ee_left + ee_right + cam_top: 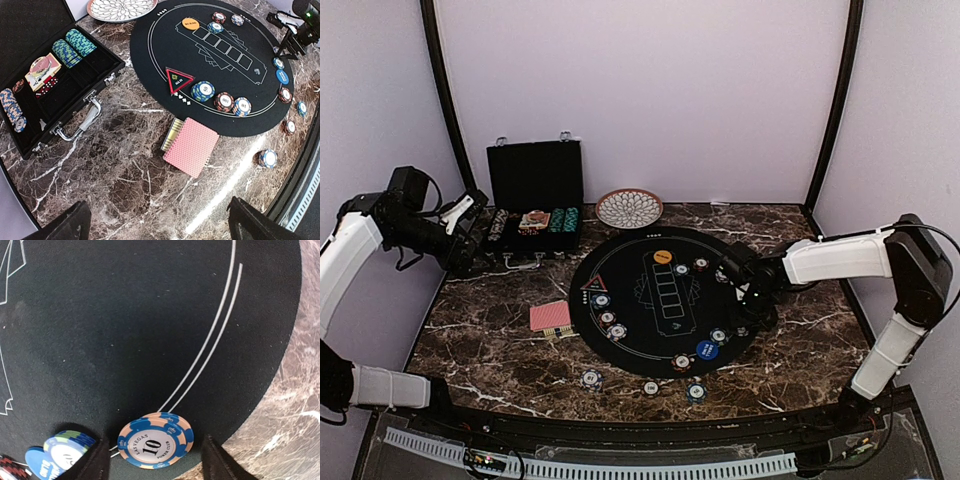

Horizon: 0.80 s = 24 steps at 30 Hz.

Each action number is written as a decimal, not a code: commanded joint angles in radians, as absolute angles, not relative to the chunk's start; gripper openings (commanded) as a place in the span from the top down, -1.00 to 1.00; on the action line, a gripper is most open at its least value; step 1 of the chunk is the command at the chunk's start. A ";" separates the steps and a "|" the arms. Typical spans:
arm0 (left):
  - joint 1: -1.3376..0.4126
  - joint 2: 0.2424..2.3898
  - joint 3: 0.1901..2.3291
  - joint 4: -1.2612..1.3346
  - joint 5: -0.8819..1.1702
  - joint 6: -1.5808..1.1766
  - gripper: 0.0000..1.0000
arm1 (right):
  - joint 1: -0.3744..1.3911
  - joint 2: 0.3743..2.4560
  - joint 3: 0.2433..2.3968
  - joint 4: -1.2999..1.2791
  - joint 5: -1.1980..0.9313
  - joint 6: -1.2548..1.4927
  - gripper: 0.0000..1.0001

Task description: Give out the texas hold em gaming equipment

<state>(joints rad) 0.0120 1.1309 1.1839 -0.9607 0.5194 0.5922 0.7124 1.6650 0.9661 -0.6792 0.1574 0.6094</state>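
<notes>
Chips [609, 318], button discs [662, 257] and the triangle marker [594, 283] are lying around the mat [650, 340], the right fingers [95, 462] are standing apart astride a blue chip [155, 441] at its rim, the left fingers [62, 225] are gaping empty, and the card deck [191, 146] is sitting undealt on the tabletop [125, 180].

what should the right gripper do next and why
Probably lift the right gripper straight up. Its jaws stand open on either side of the blue and cream 10 chip, which lies flat on the black mat near its edge, with a small gap to each finger. The chip looks placed, so a vertical retreat should clear it without nudging it.
</notes>
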 commanded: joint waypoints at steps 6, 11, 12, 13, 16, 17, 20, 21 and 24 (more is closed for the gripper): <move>0.008 1.128 1.105 -0.962 0.573 0.653 -0.98 | 0.707 1.611 1.041 -0.753 0.203 0.614 -0.36; -0.083 1.127 1.038 -0.924 0.527 0.664 -0.98 | 0.707 1.583 1.101 -0.795 0.214 0.621 -0.37; -0.094 1.129 1.029 -0.919 0.508 0.665 -0.98 | 0.709 1.579 1.114 -0.799 0.215 0.621 -0.37; -0.114 1.128 1.010 -0.908 0.504 0.668 -0.98 | 0.713 1.573 1.125 -0.803 0.215 0.624 -0.36; -0.150 1.124 0.973 -0.886 0.486 0.681 -0.98 | 0.742 1.573 1.180 -0.815 0.219 0.637 -0.36; -0.170 1.122 0.954 -0.873 0.480 0.685 -0.98 | 0.757 1.577 1.201 -0.817 0.219 0.642 -0.37; -0.214 1.120 0.907 -0.845 0.467 0.722 -0.98 | 0.806 1.596 1.263 -0.809 0.204 0.655 -0.43; -0.221 1.121 0.898 -0.829 0.465 0.731 -0.97 | 0.822 1.605 1.283 -0.803 0.197 0.660 -0.46; -0.251 1.132 0.864 -0.800 0.451 0.791 -0.97 | 0.865 1.637 1.348 -0.789 0.182 0.678 -0.52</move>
<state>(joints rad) -0.2211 1.1313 0.9012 -0.8536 0.4713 0.7048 0.8158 1.6070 1.2694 -0.8089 0.1982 0.6445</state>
